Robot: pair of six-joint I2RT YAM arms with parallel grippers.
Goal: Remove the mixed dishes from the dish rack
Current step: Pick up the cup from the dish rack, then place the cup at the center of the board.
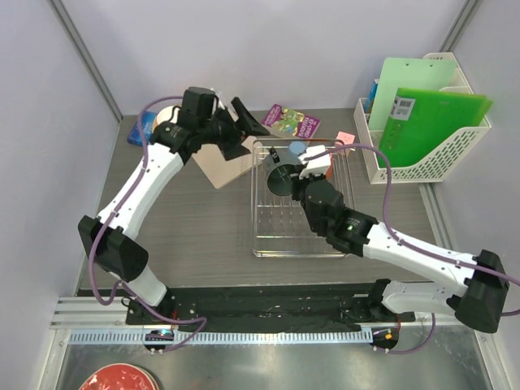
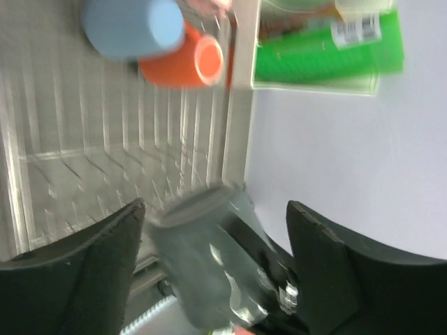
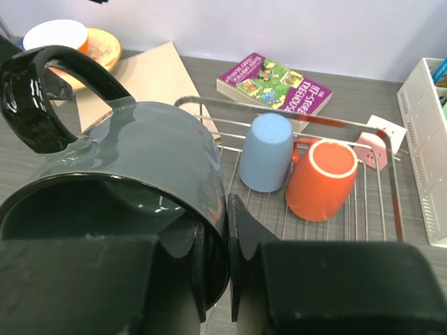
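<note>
Right hand (image 3: 216,272) clamped on the grey mug (image 3: 140,160) rim above the rack (image 1: 284,236); left hand (image 1: 242,128) fingers apart

One mug (image 3: 140,160). Two cups: blue cup (image 3: 266,152), orange cup (image 3: 321,178). One bowl (image 3: 54,35), one speckled plate (image 3: 106,47). One rack (image 1: 280,231), one book (image 3: 276,82), one board (image 3: 150,73), one basket (image 1: 431,158). One red plate (image 1: 118,379), near left.

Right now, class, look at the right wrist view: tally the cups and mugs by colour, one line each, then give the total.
Grey mug: 1
Light-blue cup: 1
Orange cup: 1
Total: 3
</note>
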